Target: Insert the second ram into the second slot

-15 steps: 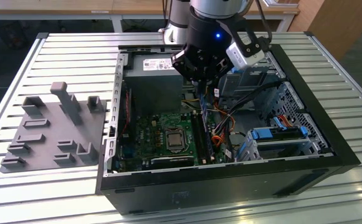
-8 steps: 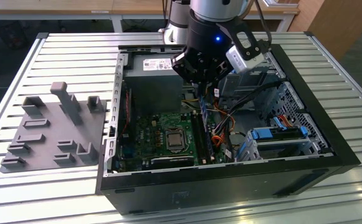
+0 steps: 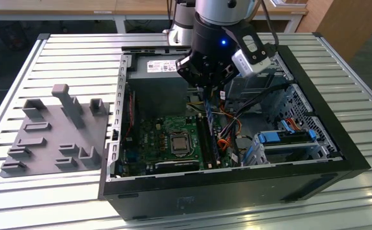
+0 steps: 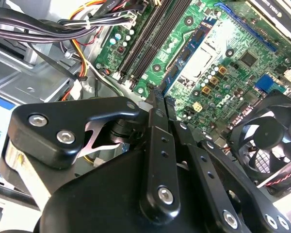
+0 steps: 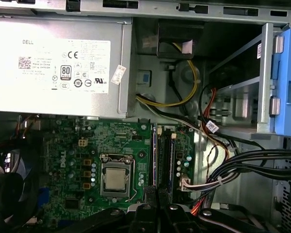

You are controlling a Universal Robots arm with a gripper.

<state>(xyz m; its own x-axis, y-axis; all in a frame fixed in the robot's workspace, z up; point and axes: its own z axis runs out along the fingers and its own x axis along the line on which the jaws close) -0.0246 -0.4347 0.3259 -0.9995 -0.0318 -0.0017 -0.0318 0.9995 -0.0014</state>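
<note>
One slatted counter (image 3: pixel 58 48) carries the open computer case (image 3: pixel 339 143); over its motherboard (image 3: pixel 167 139) (centre of the frame) the tool (image 3: pixel 206 85) is closed on the second ram (image 3: pixel 208 108), held on edge, probably to meet the memory slots (image 3: pixel 206 143) just below.

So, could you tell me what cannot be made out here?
The RAM slots: partly hidden behind the second ram in the exterior view.
The fan: cut off by the second wrist view's edge.
</note>
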